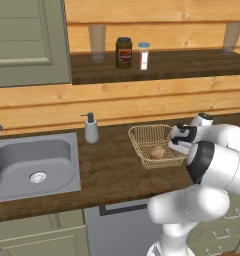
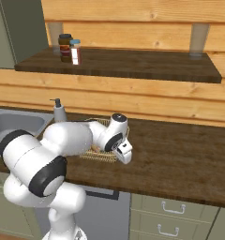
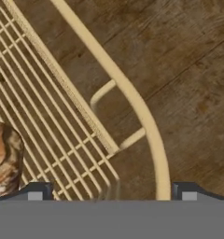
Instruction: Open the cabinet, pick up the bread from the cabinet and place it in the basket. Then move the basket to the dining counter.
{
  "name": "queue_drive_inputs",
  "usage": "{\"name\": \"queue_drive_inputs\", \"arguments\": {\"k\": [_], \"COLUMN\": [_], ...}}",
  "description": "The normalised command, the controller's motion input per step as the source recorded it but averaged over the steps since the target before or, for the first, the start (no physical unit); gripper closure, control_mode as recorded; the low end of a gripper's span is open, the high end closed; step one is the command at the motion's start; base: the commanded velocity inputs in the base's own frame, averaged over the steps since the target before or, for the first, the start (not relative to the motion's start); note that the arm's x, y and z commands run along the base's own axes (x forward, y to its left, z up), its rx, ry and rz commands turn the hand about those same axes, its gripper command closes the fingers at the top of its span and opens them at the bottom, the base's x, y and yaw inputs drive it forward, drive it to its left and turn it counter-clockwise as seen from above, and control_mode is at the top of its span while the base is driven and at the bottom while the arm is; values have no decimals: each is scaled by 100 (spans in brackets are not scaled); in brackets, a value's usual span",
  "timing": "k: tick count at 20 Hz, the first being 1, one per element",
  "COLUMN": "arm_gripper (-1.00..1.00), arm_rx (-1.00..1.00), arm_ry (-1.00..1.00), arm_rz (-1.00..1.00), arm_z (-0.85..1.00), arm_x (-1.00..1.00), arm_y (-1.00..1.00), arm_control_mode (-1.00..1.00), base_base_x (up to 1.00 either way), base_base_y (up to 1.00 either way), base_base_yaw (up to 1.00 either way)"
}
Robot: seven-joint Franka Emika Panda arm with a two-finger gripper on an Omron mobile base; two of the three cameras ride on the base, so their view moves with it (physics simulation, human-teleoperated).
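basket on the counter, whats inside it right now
The bread lies inside the basket, on its mesh floor. The gripper and arm cover the basket's right side, so that corner is hidden.

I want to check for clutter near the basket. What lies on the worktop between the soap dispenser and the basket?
Nothing: in the left base view, only bare dark wood worktop runs from the soap dispenser to the basket.

Basket (image 3: 53,116): golden-tan wire mesh, thicker smooth rim, matt. Bread (image 1: 157,152): tan-brown, smooth crust. Worktop (image 1: 112,170): dark wood grain, low sheen. Sink (image 1: 34,162): brushed grey steel. Wall planks (image 1: 142,100): pale knotted wood. Soap dispenser (image 1: 91,128): smooth grey plastic. Robot arm (image 2: 63,140): glossy white shell.
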Motion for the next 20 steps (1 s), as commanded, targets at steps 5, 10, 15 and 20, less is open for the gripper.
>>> {"name": "queue_drive_inputs", "arguments": {"k": [5, 10, 15, 20], "arm_gripper": [-100, -100, 100, 100], "arm_rx": [0, 0, 0, 0], "arm_ry": [7, 3, 4, 0], "arm_rz": [0, 0, 0, 0], "arm_z": [-48, -22, -14, -3], "arm_x": [8, 0, 0, -1], "arm_y": [4, 25, 27, 27], "arm_control_mode": [-100, -100, -100, -100], "base_base_x": [0, 0, 0, 0], "base_base_y": [0, 0, 0, 0], "base_base_yaw": [0, 0, 0, 0]}}
